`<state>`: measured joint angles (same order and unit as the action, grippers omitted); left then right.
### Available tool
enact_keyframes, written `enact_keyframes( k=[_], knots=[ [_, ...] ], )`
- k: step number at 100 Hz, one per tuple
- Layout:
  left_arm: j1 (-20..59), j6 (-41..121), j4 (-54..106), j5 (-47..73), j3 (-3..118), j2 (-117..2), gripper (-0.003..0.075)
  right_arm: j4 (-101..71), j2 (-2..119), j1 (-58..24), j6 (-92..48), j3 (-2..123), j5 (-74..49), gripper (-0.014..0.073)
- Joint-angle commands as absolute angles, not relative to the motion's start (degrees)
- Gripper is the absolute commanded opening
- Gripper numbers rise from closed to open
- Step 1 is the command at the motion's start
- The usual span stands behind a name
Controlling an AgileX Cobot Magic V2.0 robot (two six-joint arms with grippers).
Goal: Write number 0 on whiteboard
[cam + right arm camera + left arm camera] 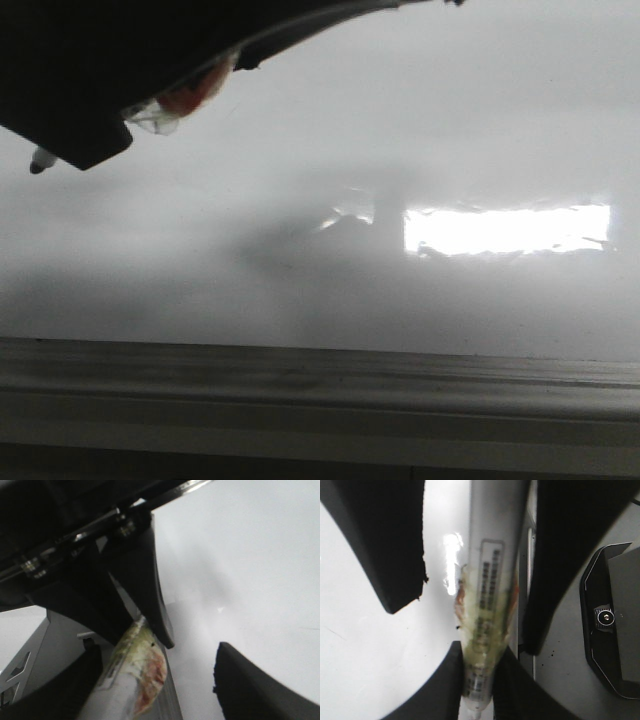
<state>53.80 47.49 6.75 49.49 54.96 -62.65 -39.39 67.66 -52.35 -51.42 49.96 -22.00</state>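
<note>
The whiteboard (450,100) is a glossy white board with a grey frame strip (320,400) along its near edge. No number 0 shows on it in any view. My left gripper (481,652) is shut on a white marker (490,580) with a printed label and yellowish tape around its barrel. My right gripper (157,650) is open, its two black fingers (250,690) standing on either side of the marker (135,675) without touching it. In the front view a dark arm mass (100,70) fills the upper left, with the marker's tip (40,160) poking out below it.
A bright rectangular glare (505,228) lies on the board at the right. Beyond the board's edge, a black housing with a round lens (606,617) sits on a grey surface. The frame strip (167,695) runs under the marker.
</note>
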Motion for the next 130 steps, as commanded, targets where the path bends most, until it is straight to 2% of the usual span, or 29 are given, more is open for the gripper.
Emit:
enact_keyframes(
  k=[1,14,23,57,77,104,116,130],
  knots=[
    [54.3,47.4,7.2,47.1,56.9,-61.6,-0.0020,-41.0,66.8,-52.5,-52.1,52.0,-18.8,0.0371],
    [54.3,47.4,7.2,47.1,56.9,-61.6,-0.0020,-42.1,66.9,-52.5,-52.1,52.0,-18.8,0.0279],
    [54.3,47.4,7.3,47.1,56.9,-61.6,-0.0020,-42.6,66.9,-52.5,-52.1,52.0,-18.8,0.0255],
    [54.3,47.4,7.7,48.1,56.9,-61.6,-0.0020,-43.2,66.9,-52.5,-52.1,52.0,-20.7,0.0261],
    [54.3,47.4,7.7,48.6,56.9,-61.6,-0.0020,-45.3,66.9,-52.5,-52.1,52.0,-20.7,0.0363],
    [54.3,47.3,7.7,48.6,56.9,-61.6,-0.0020,-49.1,66.9,-52.5,-52.1,52.1,-21.2,0.0355],
    [54.3,47.3,7.8,48.6,56.9,-61.6,-0.0020,-50.7,66.9,-52.5,-52.1,52.1,-22.4,0.0292],
    [54.3,47.3,7.9,48.6,56.9,-61.6,-0.0020,-51.4,66.9,-52.5,-52.1,52.1,-23.6,0.0170]
  ],
)
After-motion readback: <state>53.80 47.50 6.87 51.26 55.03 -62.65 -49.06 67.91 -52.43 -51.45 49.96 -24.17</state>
